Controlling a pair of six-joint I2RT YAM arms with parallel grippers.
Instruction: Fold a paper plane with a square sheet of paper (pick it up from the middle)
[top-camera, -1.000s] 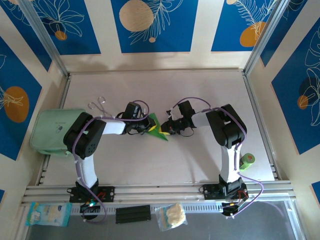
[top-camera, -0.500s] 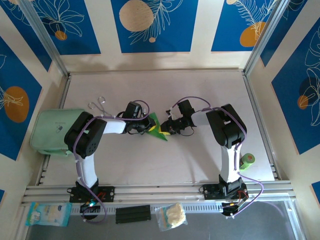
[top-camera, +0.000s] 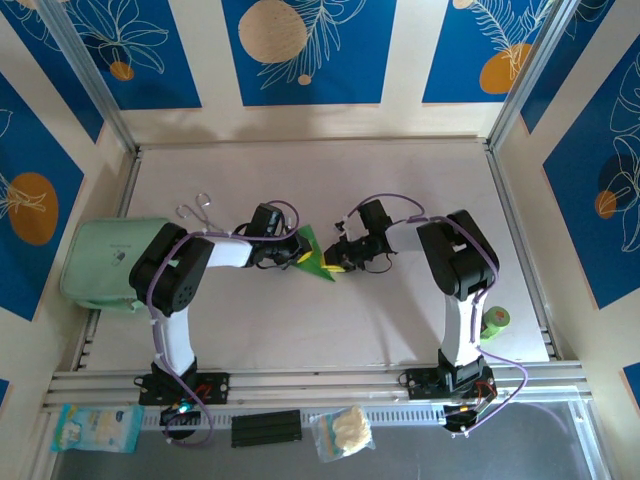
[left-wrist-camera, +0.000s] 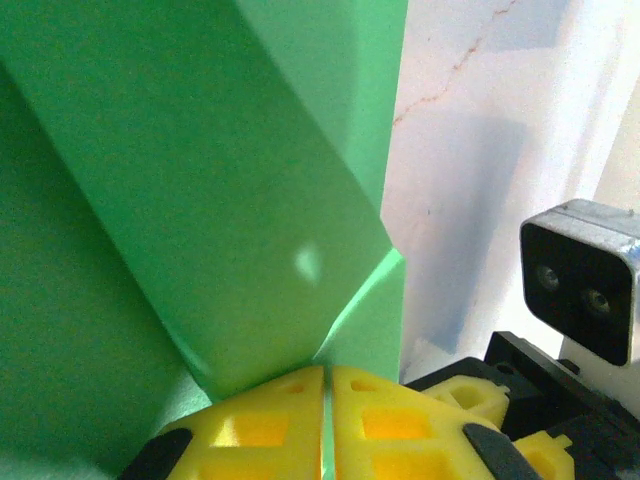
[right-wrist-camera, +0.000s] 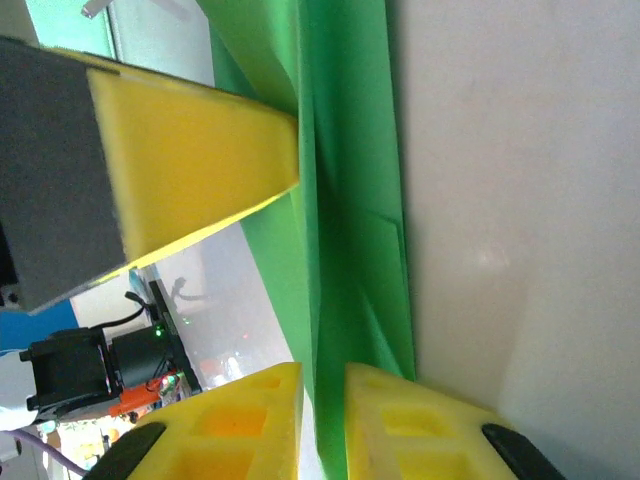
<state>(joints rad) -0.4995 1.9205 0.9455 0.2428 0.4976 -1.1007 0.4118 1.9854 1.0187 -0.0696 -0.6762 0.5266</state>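
The paper plane is a bright green folded dart at the middle of the table, held between both arms. My left gripper is shut on its left part; in the left wrist view the yellow fingertips pinch a thin green edge, and folded layers spread above them. My right gripper is at the plane's right end. In the right wrist view its jaws stand narrowly apart, with the plane's folded edge running between them. A left finger presses the paper from above there.
A pale mint pouch lies at the table's left edge, with metal loops behind it. A small green roll sits at the right front. Two bags and a black block lie along the near rail.
The right arm has shifted slightly to the right and its jaws are narrowly apart. The left gripper and the plane have stayed in place.
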